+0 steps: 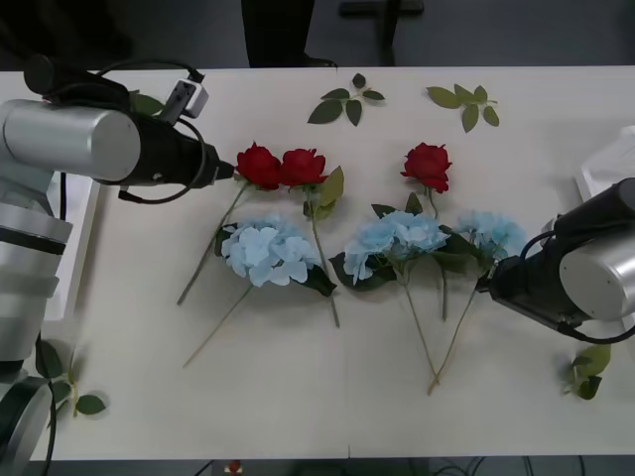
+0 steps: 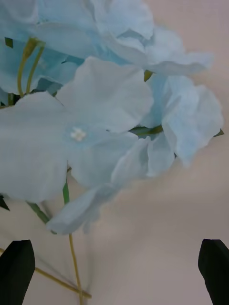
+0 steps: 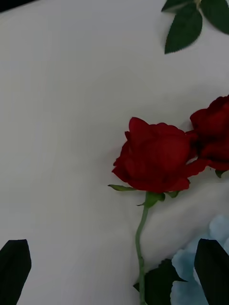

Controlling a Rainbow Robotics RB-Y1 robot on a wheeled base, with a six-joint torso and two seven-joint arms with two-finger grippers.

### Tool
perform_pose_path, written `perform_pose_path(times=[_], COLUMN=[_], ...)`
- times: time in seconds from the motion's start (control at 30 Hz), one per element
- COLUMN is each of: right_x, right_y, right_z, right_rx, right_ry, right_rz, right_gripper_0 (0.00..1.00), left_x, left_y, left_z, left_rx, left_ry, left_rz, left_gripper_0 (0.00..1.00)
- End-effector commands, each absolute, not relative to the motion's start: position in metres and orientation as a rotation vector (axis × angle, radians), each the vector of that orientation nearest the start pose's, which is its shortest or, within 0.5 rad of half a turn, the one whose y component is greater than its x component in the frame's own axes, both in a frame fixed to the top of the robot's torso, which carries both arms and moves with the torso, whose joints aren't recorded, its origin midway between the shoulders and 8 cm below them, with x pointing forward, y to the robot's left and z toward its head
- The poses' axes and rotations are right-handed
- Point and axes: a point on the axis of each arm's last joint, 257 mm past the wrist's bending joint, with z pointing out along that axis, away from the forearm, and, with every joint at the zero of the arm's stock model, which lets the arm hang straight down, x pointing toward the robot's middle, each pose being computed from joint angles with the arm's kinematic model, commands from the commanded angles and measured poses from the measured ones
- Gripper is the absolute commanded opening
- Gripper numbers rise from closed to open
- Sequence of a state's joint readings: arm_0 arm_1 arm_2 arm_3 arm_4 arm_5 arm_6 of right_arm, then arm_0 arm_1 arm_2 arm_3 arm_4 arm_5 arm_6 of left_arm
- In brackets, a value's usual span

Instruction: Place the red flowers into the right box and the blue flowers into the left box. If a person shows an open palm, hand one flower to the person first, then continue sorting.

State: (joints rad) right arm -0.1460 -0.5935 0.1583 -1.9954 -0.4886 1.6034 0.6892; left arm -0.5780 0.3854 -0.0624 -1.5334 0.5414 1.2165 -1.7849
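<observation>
Barely started, by the look of it. Tabletop [image 1: 298,397] carrying pretty much the whole bunch, nothing sorted as far as visible. Left box [image 1: 79,248] tucked behind the left arm at the table's left edge, just a white strip of rim showing, can't tell what's inside. Right box [image 1: 610,164] peeking in at the right edge, only a corner of it on show.

Three blue flowers [image 1: 268,250] lying in a row across the middle, stems trailing toward the robot: one big head left of centre, another [image 1: 397,238] in the middle, a third [image 1: 493,233] further right. Three red flowers visible behind them: a pair of heads touching each other [image 1: 260,165] and [image 1: 303,167], plus a lone one [image 1: 428,164] off to the right. Loose leaf sprigs [image 1: 342,102] scattered at the far side, not part of the job. Dark trouser legs [image 1: 278,30] beyond the far edge, no open palm anywhere to be seen, so no hand-over called for right now.

Left gripper [image 3: 114,271] hovering just beside the leftmost rose, fingers [image 3: 14,269] spread wide at both corners, gripping nothing, stem running down between them. Right gripper [image 2: 114,271] parked right up against the rightmost blue cluster, fingers [image 2: 214,269] equally wide apart, empty, petals just ahead. Probably lined up for first grabs, so everything left to do.
</observation>
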Motion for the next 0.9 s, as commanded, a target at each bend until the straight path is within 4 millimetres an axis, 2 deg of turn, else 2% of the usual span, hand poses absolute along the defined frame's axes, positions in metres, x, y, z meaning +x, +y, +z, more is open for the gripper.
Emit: perform_pose_path(times=[0.03,0.23,0.37,0.5,0.67,0.77,0.87,0.9], right_x=[0.413,0.412,0.411,0.413,0.414,0.413,0.412,0.412], right_y=[-0.273,-0.271,-0.271,-0.271,-0.267,-0.266,-0.264,-0.264], right_z=[-0.306,-0.321,-0.334,-0.344,-0.353,-0.356,-0.356,-0.356], right_rx=[0.634,0.642,0.63,0.642,0.638,0.629,0.63,0.628], right_ry=[2.642,2.656,2.657,2.652,2.652,2.654,2.656,2.657], right_rz=[0.062,0.026,-0.025,-0.045,-0.056,-0.067,-0.062,-0.062], right_gripper_0=[1.0,1.0,1.0,1.0,1.0,1.0,1.0,1.0], left_x=[0.599,0.608,0.621,0.631,0.632,0.63,0.629,0.63], left_y=[0.167,0.161,0.152,0.146,0.144,0.144,0.146,0.146], left_z=[-0.21,-0.24,-0.257,-0.262,-0.268,-0.276,-0.286,-0.287], left_rx=[0.612,0.623,0.634,0.627,0.64,0.662,0.676,0.679], left_ry=[2.256,2.292,2.3,2.301,2.312,2.318,2.322,2.319], left_rz=[-0.073,-0.059,-0.041,-0.034,-0.015,0.007,0.03,0.036], left_gripper_0=[1.0,1.0,1.0,1.0,0.99,0.79,0.68,0.67])
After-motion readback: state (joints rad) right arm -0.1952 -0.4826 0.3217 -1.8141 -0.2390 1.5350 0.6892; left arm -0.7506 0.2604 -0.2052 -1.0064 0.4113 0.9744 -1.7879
